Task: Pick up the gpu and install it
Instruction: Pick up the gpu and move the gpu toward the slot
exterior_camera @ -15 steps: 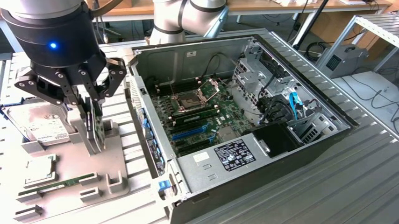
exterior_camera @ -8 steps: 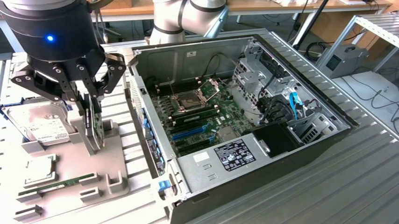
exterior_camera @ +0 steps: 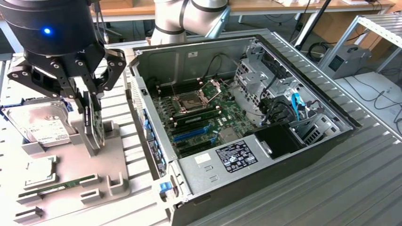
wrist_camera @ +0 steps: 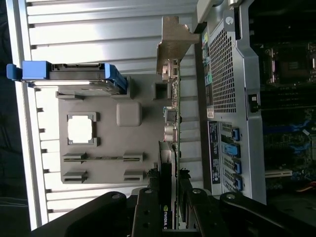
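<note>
While upright on grey fixture, thin black gpu, silvery bracket, seemingly clamped by tool.

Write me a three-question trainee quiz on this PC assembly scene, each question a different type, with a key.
1. True or false: the gpu is already seated on the motherboard.
2. Fill in: the rails at the ends of the hard drive are coloured ___.
3. Which thing is the claw nearest to? A) the hard drive B) the gpu C) the motherboard

Key: 1 false, it stands on edge in the grey fixture outside the case; 2 blue; 3 B.
</note>
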You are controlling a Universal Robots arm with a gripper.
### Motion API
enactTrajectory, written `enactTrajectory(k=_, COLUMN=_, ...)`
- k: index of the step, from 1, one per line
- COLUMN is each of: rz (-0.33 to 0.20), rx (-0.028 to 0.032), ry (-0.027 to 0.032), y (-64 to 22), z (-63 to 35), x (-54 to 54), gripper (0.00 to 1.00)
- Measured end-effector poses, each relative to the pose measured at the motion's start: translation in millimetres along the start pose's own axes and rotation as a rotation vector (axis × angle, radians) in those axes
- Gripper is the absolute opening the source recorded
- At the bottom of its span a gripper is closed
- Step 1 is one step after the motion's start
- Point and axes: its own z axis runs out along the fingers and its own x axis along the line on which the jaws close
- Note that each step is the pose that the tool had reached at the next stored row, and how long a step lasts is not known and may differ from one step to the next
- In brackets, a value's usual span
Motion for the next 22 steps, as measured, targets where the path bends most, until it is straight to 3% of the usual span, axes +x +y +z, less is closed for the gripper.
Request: enactTrajectory(k=22, rz=0.0, rx=-0.0001, ry=0.0, y=0.6, z=-20.4, x=-0.5, gripper=0.26)
